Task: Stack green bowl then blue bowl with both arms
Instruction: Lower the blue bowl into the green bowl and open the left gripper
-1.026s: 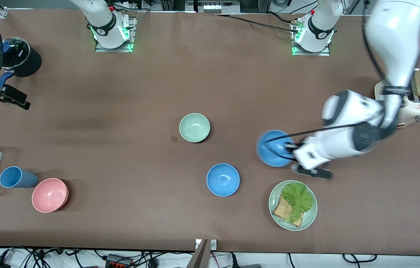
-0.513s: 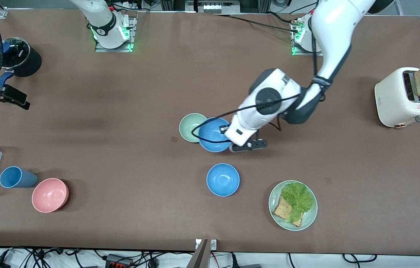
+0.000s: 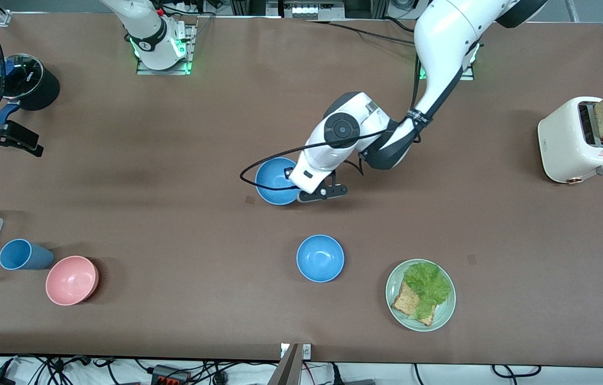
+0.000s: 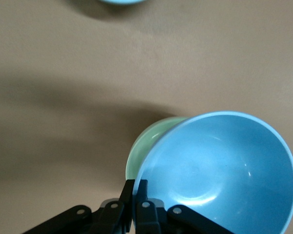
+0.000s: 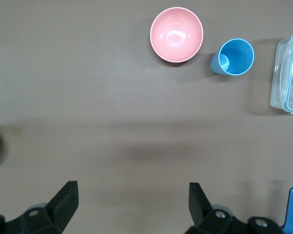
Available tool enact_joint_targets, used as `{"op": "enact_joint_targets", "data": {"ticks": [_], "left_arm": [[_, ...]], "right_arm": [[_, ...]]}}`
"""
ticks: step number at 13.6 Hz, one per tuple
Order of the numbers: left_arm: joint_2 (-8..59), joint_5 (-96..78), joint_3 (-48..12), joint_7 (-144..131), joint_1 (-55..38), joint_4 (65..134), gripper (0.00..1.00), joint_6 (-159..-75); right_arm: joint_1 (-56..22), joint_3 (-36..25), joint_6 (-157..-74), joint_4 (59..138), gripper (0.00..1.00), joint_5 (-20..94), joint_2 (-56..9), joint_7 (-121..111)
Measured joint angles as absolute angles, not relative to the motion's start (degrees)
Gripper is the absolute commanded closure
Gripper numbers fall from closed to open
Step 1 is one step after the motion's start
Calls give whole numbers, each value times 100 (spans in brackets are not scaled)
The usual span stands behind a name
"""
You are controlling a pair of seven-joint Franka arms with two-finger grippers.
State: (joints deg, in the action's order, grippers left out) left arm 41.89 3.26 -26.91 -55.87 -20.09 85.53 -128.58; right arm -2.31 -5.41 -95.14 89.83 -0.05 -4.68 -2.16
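A: Which claw is carrying the load, and how?

B: The left claw [image 3: 301,188] is clamping its fingers on the rim of a blue bowl [image 3: 276,181], holding it upright and directly over the green bowl [image 4: 147,142]. From above, the held bowl is hiding the green one entirely; the left wrist view is showing only a mint crescent under the blue wall, just beside the fingertips. A rim pinch is probably chosen because it leaves the bowl's underside free to nest.

A: Are the two bowls touching?

B: That cannot be told; the blue bowl is looking slightly off-centre, so a small correction may be needed before letting go.

A: And the other arm?

B: The right claw [image 5: 132,207] is waiting with its fingers spread wide and empty, over bare surface [image 3: 173,133] at the right arm's end, well apart from the stack. A second blue bowl [image 3: 320,258] is sitting alone, well apart from the left claw and nearer the front camera than the stack.
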Motion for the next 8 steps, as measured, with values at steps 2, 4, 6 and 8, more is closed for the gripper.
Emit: {"op": "enact_joint_targets", "data": {"ticks": [2, 4, 6, 8], "left_arm": [[4275, 326, -2671, -5587, -2093, 8555, 99, -12859], [4358, 326, -2573, -5587, -2207, 8555, 97, -12864], [4413, 326, -2526, -5588, -2239, 8555, 96, -12873], [4425, 326, -2517, -5593, -2244, 8554, 63, -12876]], "right_arm": [[-231, -541, -9513, 8984, 0, -5, -468, -218], [-231, -540, -9512, 8985, 0, -5, -468, -219], [-231, -540, -9506, 8987, 0, -5, -468, -221], [-231, -540, -9502, 8988, 0, -5, -468, -232]]}}
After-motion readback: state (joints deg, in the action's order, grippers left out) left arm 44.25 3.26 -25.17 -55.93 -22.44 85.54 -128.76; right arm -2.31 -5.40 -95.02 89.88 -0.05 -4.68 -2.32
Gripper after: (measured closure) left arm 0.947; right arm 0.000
